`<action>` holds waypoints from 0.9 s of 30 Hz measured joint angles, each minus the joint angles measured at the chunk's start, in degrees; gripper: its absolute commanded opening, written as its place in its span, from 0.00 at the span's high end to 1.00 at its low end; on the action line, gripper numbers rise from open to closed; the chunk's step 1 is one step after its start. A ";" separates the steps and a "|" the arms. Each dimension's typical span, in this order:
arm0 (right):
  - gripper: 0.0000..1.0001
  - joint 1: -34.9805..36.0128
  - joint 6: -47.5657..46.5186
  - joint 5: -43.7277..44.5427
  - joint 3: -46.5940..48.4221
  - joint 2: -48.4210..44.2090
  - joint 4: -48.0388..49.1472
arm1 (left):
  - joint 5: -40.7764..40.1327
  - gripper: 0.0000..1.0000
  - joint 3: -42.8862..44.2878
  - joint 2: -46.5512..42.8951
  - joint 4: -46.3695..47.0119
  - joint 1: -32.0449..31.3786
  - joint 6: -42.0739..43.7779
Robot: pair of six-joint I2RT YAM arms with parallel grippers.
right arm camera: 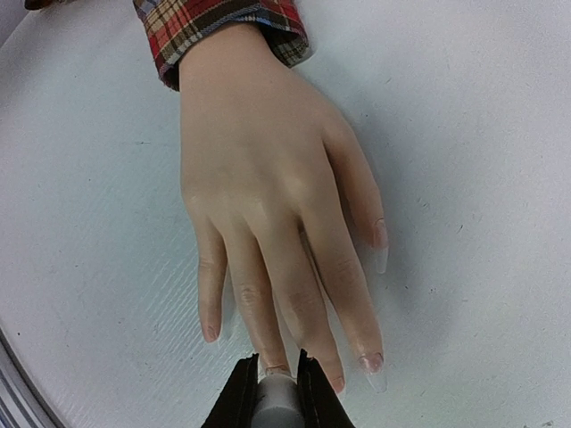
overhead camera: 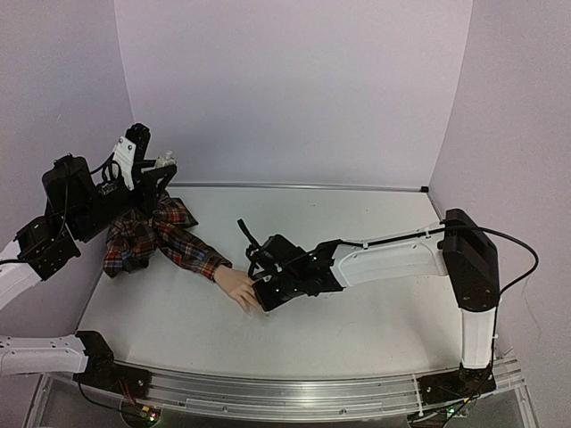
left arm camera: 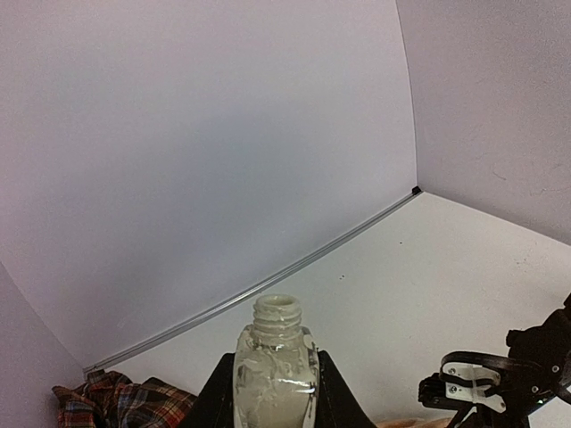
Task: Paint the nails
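Note:
A pale peach mannequin hand (right arm camera: 268, 196) with a red plaid sleeve (overhead camera: 169, 239) lies flat on the white table, fingers spread; it also shows in the top view (overhead camera: 239, 288). Its nails (right arm camera: 372, 363) are long and clear at the fingertips. My right gripper (right arm camera: 277, 383) is shut on a grey brush cap (right arm camera: 278, 401), whose tip sits at the ring finger's nail. In the top view the right gripper (overhead camera: 264, 287) is right at the fingertips. My left gripper (left arm camera: 272, 397) is shut on a small open white bottle (left arm camera: 275, 366), held up at the far left (overhead camera: 159, 165).
The plaid sleeve bunches up under the left arm at the table's back left (overhead camera: 134, 236). Lilac walls stand behind and on both sides, with a metal strip (overhead camera: 303, 186) at the back edge. A metal rail (overhead camera: 294, 392) runs along the near edge.

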 measured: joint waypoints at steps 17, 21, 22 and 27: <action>1.00 0.00 0.16 -0.17 0.00 0.68 0.01 | -0.01 1.00 0.00 -0.07 0.00 0.00 0.00; 1.00 0.00 0.20 -0.17 0.00 0.95 0.00 | -0.02 1.00 0.00 -0.11 0.00 0.00 0.00; 1.00 0.00 0.18 -0.22 0.00 1.02 0.00 | 0.00 1.00 0.00 -0.13 0.00 0.00 0.00; 1.00 0.00 0.36 -0.37 0.00 1.18 0.00 | -0.02 1.00 0.04 -0.26 -0.02 0.00 0.00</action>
